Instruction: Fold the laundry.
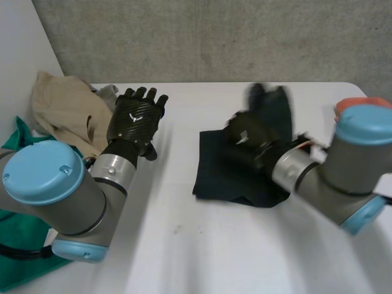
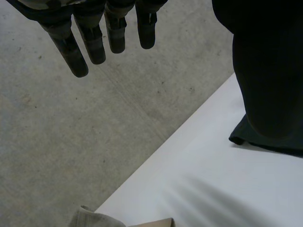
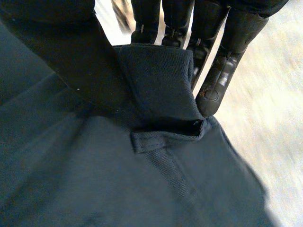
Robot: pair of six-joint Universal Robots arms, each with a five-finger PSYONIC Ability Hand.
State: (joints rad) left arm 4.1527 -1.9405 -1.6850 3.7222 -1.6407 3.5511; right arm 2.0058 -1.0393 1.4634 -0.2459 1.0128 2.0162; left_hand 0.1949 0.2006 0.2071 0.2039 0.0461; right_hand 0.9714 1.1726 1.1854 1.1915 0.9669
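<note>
A dark navy garment point(image 1: 220, 174) lies folded on the white table point(image 1: 214, 245), right of the middle. My right hand point(image 1: 250, 138) is on its far part and has a strip of it raised. In the right wrist view the thumb and the fingers point(image 3: 222, 71) pinch a doubled waistband edge of the garment point(image 3: 156, 75), with a belt loop just below. My left hand point(image 1: 136, 119) is held up over the table's left side, apart from the garment, fingers point(image 2: 94, 42) straight and empty. The garment's far left corner is nearest that hand.
A heap of beige clothes point(image 1: 61, 107) with a grey piece point(image 1: 107, 93) lies at the table's far left corner. Green cloth point(image 1: 18, 245) hangs off the left edge under my left arm. Something orange-red point(image 1: 361, 103) sits behind my right arm. A concrete floor point(image 2: 71, 142) lies beyond the far edge.
</note>
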